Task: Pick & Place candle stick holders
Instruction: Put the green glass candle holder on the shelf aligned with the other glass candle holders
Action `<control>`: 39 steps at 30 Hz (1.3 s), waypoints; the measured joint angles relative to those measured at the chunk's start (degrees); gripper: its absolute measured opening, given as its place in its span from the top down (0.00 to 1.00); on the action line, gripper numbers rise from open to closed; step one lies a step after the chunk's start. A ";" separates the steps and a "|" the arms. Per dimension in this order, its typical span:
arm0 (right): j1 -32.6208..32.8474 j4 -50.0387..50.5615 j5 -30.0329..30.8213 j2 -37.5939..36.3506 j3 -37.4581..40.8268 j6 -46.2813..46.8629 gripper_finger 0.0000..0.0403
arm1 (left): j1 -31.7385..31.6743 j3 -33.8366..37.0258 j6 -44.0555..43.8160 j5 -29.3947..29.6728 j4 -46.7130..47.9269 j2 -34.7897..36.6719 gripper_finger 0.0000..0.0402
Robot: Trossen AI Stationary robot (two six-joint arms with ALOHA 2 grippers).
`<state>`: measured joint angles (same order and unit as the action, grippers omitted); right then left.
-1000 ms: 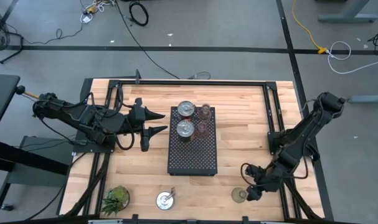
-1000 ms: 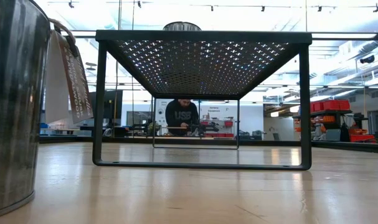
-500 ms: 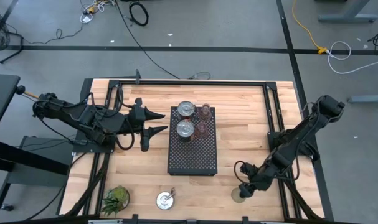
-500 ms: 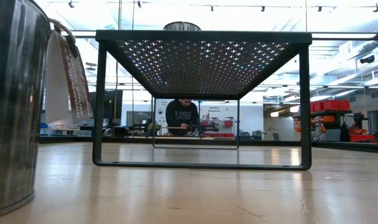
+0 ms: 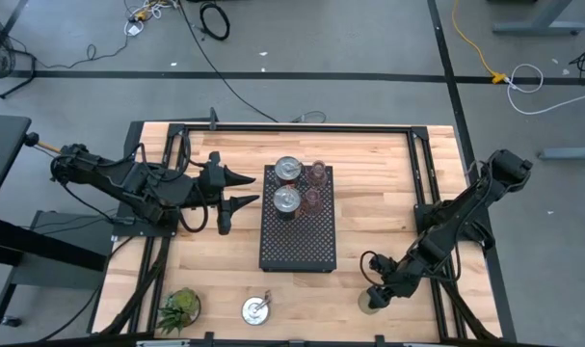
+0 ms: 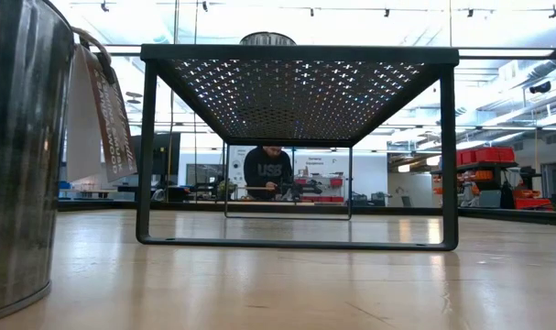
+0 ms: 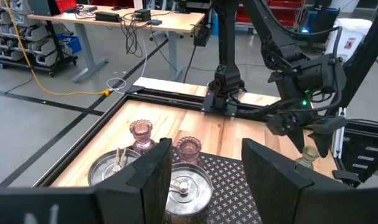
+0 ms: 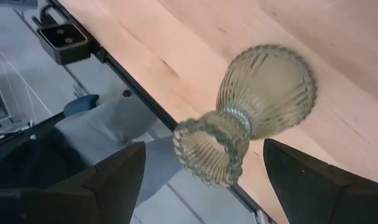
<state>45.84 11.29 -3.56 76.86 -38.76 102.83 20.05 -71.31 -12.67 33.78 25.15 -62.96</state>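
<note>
The olive-green glass holder (image 5: 369, 305) stands on its wide foot near the table's near right edge. My right gripper (image 5: 377, 293) is open just above it, pointing down. In the right wrist view the holder's cup (image 8: 210, 154) lies between the two fingers (image 8: 114, 180), apart from both. Two silvery holders (image 5: 288, 170) (image 5: 286, 200) and two pink glass ones (image 5: 318, 173) (image 5: 312, 200) stand on the black perforated tray (image 5: 298, 241). A third silvery holder (image 5: 256, 310) stands on the table near the front edge. My left gripper (image 5: 225, 198) waits open, left of the tray.
A spiky green plant (image 5: 179, 308) in a metal pot (image 6: 21, 156) stands at the near left corner. The table's near edge (image 8: 145, 99) runs close by the olive holder. Black frame rails (image 5: 422, 183) run along the table's sides. A person shows far behind the table (image 6: 267, 170).
My right gripper has moved a little toward the table's left edge, from beside the olive-green holder to over it. The holder has stayed where it stood.
</note>
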 joint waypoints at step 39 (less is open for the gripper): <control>-0.28 8.69 -0.35 0.03 -4.87 0.89 0.37 | 0.00 0.00 0.50 0.02 0.05 0.00 0.51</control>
<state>45.56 19.98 -3.91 76.89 -43.64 103.72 20.05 -71.31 -12.16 33.80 25.20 -62.96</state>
